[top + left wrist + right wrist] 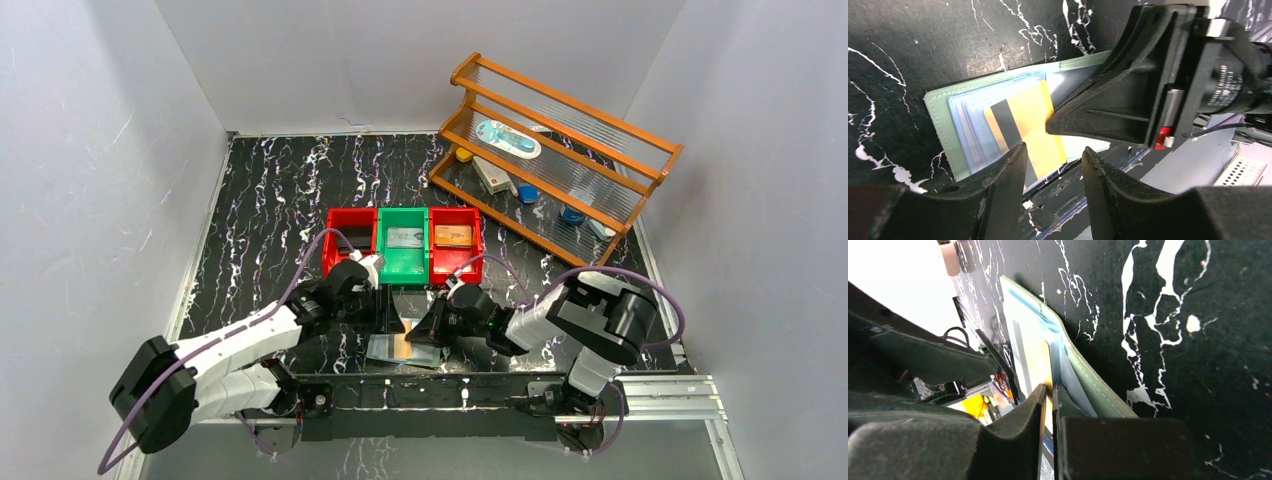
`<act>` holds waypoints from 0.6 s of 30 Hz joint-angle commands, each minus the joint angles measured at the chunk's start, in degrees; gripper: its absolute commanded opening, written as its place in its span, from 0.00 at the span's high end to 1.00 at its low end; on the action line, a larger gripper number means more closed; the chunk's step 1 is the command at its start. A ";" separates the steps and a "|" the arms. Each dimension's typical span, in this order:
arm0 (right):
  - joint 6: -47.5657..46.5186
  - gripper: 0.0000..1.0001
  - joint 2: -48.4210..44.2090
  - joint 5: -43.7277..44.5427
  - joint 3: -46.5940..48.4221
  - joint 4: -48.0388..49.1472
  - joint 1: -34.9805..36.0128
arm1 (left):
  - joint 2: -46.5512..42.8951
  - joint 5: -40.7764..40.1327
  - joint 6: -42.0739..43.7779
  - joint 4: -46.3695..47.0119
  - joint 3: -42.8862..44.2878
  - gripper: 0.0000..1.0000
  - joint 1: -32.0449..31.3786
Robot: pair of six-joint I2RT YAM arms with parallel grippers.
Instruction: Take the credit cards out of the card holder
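Observation:
The sage-green card holder (943, 117) lies open on the black marbled table near the front edge (381, 349). A yellow credit card (1034, 117) with a dark stripe sticks partway out of its pale blue sleeves. My right gripper (1049, 386) is shut on this card's edge, next to the green cover (1093, 385). In the left wrist view its black finger lies across the card's right side. My left gripper (1054, 147) hangs open over the holder's near edge, nothing between its fingers. From above, both grippers meet over the holder, left (392, 318) and right (432, 335).
Behind the holder stand three small bins: a red bin (347, 252), a green bin (403, 262) holding a grey card (405, 237) and a red bin (456, 262) holding a tan card (453, 235). A wooden rack (555, 160) with small items fills the back right. The table's front rail (420, 385) is close.

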 commanded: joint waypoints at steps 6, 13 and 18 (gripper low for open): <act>2.50 0.78 1.89 0.17 -4.43 7.46 -0.07 | 8.60 -0.28 -1.38 -0.45 -0.95 0.59 -0.22; 2.12 0.79 1.75 -0.99 -4.22 9.66 -0.15 | 9.90 -1.90 -1.15 -0.53 -2.30 0.61 -0.23; 2.61 0.91 1.24 -0.36 -4.71 9.38 -0.15 | 9.52 -3.49 -1.34 -1.34 -2.54 0.62 -0.23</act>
